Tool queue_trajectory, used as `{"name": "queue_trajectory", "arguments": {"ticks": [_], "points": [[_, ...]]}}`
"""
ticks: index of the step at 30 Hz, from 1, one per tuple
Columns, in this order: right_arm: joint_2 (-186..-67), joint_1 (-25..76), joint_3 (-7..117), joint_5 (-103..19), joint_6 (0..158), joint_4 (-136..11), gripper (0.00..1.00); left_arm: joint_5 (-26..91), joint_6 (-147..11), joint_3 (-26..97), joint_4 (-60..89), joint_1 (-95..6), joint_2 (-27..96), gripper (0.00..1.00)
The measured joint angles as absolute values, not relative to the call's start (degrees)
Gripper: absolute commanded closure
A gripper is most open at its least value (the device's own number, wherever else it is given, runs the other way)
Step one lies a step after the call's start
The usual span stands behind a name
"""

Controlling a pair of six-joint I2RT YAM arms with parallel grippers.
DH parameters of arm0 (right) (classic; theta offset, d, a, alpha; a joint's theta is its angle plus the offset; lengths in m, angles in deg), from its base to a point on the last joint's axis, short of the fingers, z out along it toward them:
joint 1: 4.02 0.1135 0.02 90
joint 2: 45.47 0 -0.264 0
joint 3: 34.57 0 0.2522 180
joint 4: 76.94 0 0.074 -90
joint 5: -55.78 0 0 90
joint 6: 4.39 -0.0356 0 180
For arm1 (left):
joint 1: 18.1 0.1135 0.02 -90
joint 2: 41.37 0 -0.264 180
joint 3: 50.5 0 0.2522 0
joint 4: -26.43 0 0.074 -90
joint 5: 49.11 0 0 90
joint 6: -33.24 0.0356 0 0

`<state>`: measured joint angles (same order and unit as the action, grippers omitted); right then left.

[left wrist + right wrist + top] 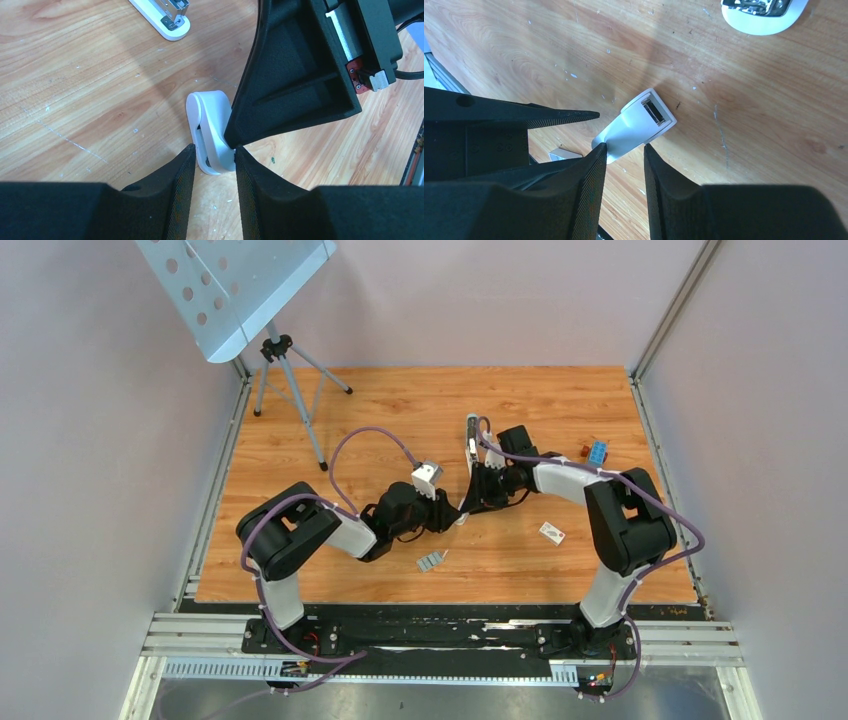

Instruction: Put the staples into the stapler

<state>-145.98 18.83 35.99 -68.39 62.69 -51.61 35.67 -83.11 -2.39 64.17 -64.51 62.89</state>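
Currently my left end effector (pixel 215 148) is partly open around a small white object mid-table (pixel 300 440). My right end effector (pixel 625 146) straddles it, though I cannot tell whether it is gripping. The staples (pixel 430 560) lie apart.

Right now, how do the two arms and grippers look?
The left arm and right arm have black joints, white links and a looping purple cable each. The left gripper and right gripper have black wedge-shaped fingers, finely textured inside.

Two grippers (pixel 214 150) (pixel 624 147), one stapler (pixel 212 120), one block of staples (pixel 430 560), one white box (pixel 552 532), one toy-brick block (pixel 596 451), one tripod stand (pixel 285 370).
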Motion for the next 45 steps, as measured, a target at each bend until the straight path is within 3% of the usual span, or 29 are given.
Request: {"name": "queue_trajectory", "arguments": {"ticks": [6,10,15,30,34,45], "points": [[-144.78,19.13,37.93,-64.96,64.29,-48.22,0.60,37.16,-82.22,-2.44,60.04,-64.49,59.99,0.56],[-141.80,19.16,39.79,-62.60,65.49,-45.03,0.55,39.98,-80.25,-2.46,52.33,-64.40,51.79,0.55],[-136.43,19.59,40.84,-61.16,66.17,-43.92,0.56,43.70,-79.20,-2.72,43.19,-64.40,40.34,0.55],[-128.67,36.34,34.11,-52.46,64.35,-43.31,0.58,45.16,-86.00,-17.50,26.69,-64.40,17.41,0.64],[-128.54,41.43,31.81,-51.41,62.30,-45.27,0.54,44.26,-88.86,-21.15,26.93,-64.40,14.87,0.68],[-135.18,49.84,32.40,-47.10,59.90,-48.16,0.53,41.05,-94.59,-27.88,31.58,-64.40,14.61,0.74]]}}
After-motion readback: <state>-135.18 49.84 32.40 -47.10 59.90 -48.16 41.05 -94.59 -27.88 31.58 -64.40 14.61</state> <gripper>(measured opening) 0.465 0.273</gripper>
